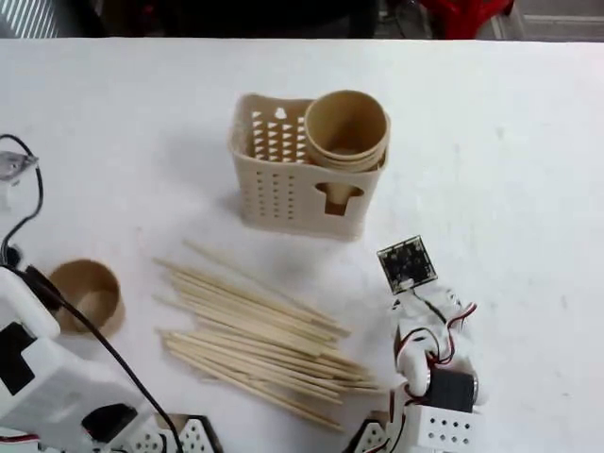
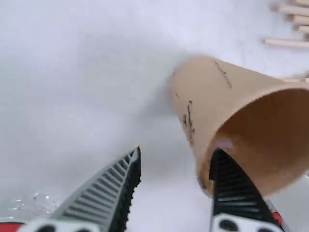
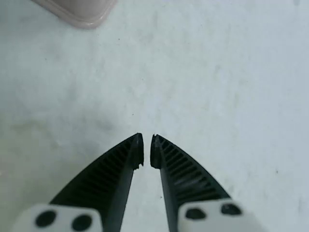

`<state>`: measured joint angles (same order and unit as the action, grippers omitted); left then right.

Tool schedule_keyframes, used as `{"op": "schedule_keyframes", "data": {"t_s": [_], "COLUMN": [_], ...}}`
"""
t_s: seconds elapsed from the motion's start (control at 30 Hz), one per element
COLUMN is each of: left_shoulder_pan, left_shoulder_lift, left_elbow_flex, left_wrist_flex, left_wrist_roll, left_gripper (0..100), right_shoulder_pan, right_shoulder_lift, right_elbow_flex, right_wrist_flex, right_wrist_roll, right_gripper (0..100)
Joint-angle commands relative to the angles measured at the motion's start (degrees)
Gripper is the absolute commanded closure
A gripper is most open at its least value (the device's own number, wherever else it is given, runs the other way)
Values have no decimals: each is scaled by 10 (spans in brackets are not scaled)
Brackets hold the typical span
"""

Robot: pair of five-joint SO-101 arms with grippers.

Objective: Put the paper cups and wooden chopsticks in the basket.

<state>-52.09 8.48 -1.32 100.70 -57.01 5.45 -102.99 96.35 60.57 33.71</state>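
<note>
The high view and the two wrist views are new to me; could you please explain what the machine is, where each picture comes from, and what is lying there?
These are two small robot arms, each ending in a two-fingered gripper. The high view looks down on a white table; each wrist view comes from a camera on one arm. On the table are a perforated basket with stacked paper cups inside, loose wooden chopsticks nearer the arms, and one separate paper cup. The left gripper is open, one finger at that cup's rim. The right gripper is shut, holding nothing.
</note>
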Motion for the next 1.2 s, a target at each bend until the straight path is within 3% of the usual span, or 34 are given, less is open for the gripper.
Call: {"op": "schedule_keyframes", "data": {"t_s": [0.0, 0.23, 0.43, 0.57, 0.73, 0.87, 1.03, 1.17], "left_shoulder_pan": [-3, 32, 82, 101, 109, 147, 262, 401], "left_shoulder_lift": [-29, -29, -30, -31, -31, -30, -30, -30], "left_elbow_flex": [33, 105, 132, 97, -91, -302, -506, -607], "left_wrist_flex": [-27, -95, -145, -140, -71, -5, 18, 17], "left_wrist_roll": [-14, -7, 55, 89, 136, 222, 373, 473], "left_gripper": [766, 771, 986, 980, 978, 978, 979, 979], "right_shoulder_pan": [-2, -3, -1, -2, -4, -4, -5, -5], "right_shoulder_lift": [-3, -3, -3, -3, -3, -3, -3, -3], "right_elbow_flex": [4, 4, 4, 4, 4, 4, 4, 4], "right_wrist_flex": [-9, -9, -9, -9, -8, -8, -8, -9], "right_wrist_roll": [-4, -4, -4, -4, -4, -4, -4, -4], "right_gripper": [954, 954, 954, 954, 954, 954, 954, 954]}}
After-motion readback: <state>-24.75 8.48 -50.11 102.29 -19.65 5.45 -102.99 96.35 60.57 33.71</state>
